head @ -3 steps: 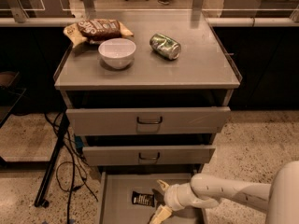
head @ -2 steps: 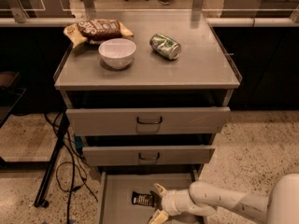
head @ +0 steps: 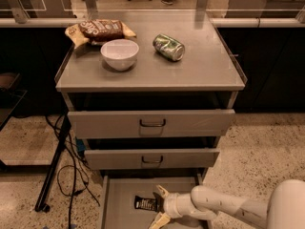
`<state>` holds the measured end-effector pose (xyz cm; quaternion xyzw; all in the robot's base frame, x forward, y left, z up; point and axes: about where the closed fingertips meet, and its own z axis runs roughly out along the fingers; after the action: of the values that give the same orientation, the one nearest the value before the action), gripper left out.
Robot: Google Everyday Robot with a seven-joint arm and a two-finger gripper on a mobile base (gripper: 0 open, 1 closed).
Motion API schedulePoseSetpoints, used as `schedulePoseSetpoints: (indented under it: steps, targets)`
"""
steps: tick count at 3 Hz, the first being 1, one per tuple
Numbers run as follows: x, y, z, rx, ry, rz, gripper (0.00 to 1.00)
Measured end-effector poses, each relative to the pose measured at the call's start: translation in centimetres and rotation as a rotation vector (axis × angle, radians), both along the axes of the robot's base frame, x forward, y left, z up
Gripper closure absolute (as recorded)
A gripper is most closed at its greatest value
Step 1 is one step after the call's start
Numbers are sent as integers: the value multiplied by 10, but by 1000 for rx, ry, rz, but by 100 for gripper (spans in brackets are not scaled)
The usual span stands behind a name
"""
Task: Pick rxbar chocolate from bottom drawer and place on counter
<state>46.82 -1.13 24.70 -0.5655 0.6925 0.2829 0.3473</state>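
Observation:
The rxbar chocolate [head: 146, 203], a small flat black wrapper with white lettering, lies on the floor of the open bottom drawer [head: 116, 209]. My gripper [head: 158, 206] reaches into that drawer from the right. Its two pale fingers are spread open, one at the bar's right end and one lower toward the drawer's front. Nothing is held between them. The counter [head: 195, 73] is the flat grey top of the cabinet above.
On the counter stand a white bowl [head: 119, 54], a green can [head: 168, 47] on its side and a brown snack bag [head: 100, 30]. The two upper drawers [head: 152, 124] jut out slightly above the bottom one. Black cables and a stand leg [head: 55, 166] lie left of the cabinet.
My arm has moved lower into the drawer, the open fingers still at the right end of the bar. The bar has not moved.

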Motion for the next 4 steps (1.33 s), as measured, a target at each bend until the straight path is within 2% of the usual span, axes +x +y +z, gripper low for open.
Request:
schedulePoseSetpoints:
  steps: [1, 2, 3, 4]
  targets:
    - [0, 0, 0, 0, 0, 0, 0]
    - [12, 3, -6, -34, -35, -21, 0]
    - [42, 11, -17, -124, -121, -46, 0]
    - [65, 9, -29, -186, -193, -79, 0]
